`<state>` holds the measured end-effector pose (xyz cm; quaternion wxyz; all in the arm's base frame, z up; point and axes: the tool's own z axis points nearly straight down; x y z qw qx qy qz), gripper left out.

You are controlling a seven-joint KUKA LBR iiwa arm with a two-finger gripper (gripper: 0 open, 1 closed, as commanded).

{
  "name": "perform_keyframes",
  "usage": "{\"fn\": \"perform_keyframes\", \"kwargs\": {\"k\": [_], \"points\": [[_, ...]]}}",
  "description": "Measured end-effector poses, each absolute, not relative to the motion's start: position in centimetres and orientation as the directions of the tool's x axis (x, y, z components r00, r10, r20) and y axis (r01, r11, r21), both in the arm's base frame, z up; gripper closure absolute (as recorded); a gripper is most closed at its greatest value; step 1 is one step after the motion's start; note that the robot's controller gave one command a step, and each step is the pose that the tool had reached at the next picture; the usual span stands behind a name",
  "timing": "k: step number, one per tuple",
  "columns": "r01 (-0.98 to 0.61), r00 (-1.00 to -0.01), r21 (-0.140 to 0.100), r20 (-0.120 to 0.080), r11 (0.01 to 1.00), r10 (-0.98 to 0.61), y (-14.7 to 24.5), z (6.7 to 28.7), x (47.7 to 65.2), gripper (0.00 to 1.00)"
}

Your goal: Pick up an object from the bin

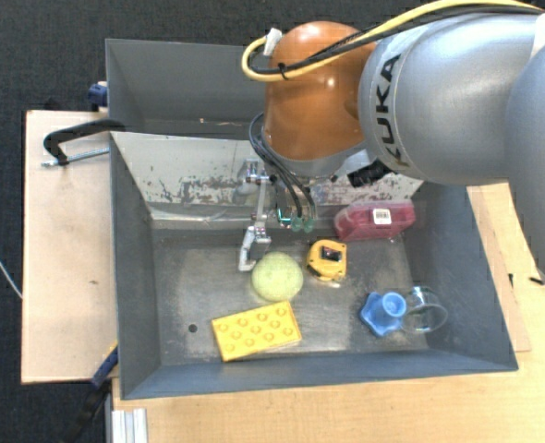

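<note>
Camera view: gripper (251, 251) just beside round yellow-green ball (278, 278).

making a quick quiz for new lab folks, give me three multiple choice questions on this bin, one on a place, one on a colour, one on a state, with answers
1. What lies right next to the yellow-green ball, on its right in the view?
A) a pink box
B) a small yellow tape measure
C) a clear plastic piece

2. What colour is the small cup toward the view's lower right?
A) blue
B) red
C) green

3. How does the yellow studded brick lie?
A) upright against a wall
B) on top of the ball
C) flat on the bin floor, studs up

Answers:
1 B, the tape measure sits just beside the ball.
2 A, the cup is plainly blue.
3 C, the brick rests flat with its studs facing up, apart from the ball.
</note>
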<state>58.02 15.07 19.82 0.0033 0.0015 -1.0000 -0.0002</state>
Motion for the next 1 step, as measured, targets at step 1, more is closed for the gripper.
{"fn": "perform_keyframes", "kwargs": {"k": [1], "points": [[0.000,-1.000,0.002,-0.002,1.000,0.000,14.98,20.34,58.19,0.00]]}}
